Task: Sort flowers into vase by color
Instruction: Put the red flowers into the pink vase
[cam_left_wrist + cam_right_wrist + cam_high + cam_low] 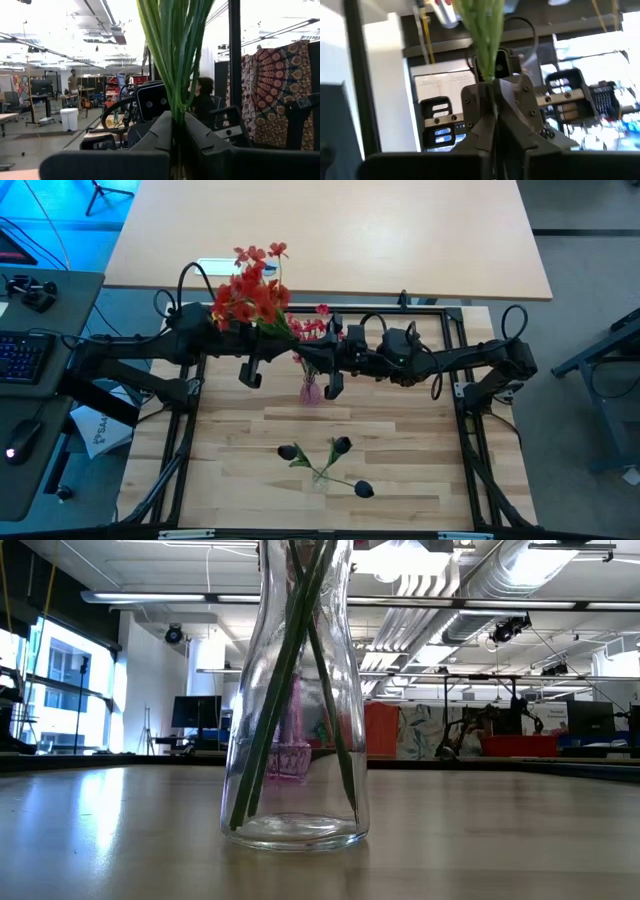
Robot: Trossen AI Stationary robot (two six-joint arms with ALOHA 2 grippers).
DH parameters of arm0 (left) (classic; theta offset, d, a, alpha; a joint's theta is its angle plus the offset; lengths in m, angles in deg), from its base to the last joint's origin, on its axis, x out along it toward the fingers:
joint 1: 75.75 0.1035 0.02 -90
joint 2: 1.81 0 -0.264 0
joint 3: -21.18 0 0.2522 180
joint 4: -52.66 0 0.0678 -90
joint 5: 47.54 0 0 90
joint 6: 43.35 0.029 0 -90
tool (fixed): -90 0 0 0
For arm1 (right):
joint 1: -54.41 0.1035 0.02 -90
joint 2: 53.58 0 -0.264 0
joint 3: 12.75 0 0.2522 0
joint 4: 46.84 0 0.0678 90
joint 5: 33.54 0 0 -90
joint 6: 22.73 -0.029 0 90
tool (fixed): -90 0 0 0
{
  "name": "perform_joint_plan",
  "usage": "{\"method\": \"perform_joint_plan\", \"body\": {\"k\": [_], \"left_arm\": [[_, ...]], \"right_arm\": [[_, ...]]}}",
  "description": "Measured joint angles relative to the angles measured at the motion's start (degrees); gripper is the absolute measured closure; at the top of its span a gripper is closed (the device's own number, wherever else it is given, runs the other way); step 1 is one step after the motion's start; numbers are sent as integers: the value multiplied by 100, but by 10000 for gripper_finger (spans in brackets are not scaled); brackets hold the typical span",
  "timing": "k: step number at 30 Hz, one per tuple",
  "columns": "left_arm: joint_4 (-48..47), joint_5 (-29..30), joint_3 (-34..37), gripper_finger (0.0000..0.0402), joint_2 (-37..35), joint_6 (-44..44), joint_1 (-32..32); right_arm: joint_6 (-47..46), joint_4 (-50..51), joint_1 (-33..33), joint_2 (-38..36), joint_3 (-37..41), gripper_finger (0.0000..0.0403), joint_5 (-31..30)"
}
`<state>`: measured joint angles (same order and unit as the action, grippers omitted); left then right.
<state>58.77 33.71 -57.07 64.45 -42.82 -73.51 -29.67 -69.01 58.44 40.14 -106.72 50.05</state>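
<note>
The red flowers (255, 295) stand as a bunch above the far middle of the table, with a few more red blossoms (312, 330) beside them. Both arms meet under them. My left gripper (296, 340) (176, 125) and my right gripper (322, 350) (493, 117) face each other, each shut on green stalks. A small pink vase (311, 390) stands just below the grippers. Nearer the front edge, a clear glass vase (295, 690) (320, 475) holds three dark blooms (342, 445), their stalks leaning on its rim. My left gripper pinches several green stalks (176, 107) of the red flowers between its two fingers, coming level from the table's left, fingers across the stalks. The stalks rise out of the fingers and are lifted clear of the table. Their lower ends are hidden by the gripper. My right gripper pinches green stalks (490, 75) between its two fingers, coming level from the table's right, fingers across them. The stalks stand up above the fingers toward the red blossoms. What lies below the fingers is hidden by the gripper itself.
The dark frame rails (185, 430) run along both sides of the wooden table. A second, larger table (330, 230) lies beyond the far edge. Bare wood (240, 480) lies left and right of the clear vase. People stand in the room far behind.
</note>
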Motion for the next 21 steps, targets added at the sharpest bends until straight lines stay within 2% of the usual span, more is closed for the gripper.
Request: {"method": "perform_joint_plan", "body": {"k": [2, 5, 8, 12, 15, 18, 21], "left_arm": [[-116, 10, -6, 399, -19, -28, 4], [-494, -15, -9, 400, -130, -30, 52], [-1135, -14, -7, 401, -317, -31, 115], [-2109, -22, 2, 401, -578, -52, 200], [-2485, -106, 9, 401, -606, -227, 207], [-2312, -274, 7, 401, -493, -434, 202], [-2026, -280, 2, 401, -294, -485, 127]], "right_arm": [[-172, 20, 24, 0, 0, 358, -142], [-181, 156, 53, -4, 2, 293, -344], [-188, 793, 64, -161, 4, 222, -683], [-374, 1543, 42, -504, -1, 152, -724], [-716, 1687, 4, -608, -11, 126, -504], [-1133, 1794, -58, -587, -7, 121, -140], [-1189, 1841, -68, -541, -7, 125, -106]]}}
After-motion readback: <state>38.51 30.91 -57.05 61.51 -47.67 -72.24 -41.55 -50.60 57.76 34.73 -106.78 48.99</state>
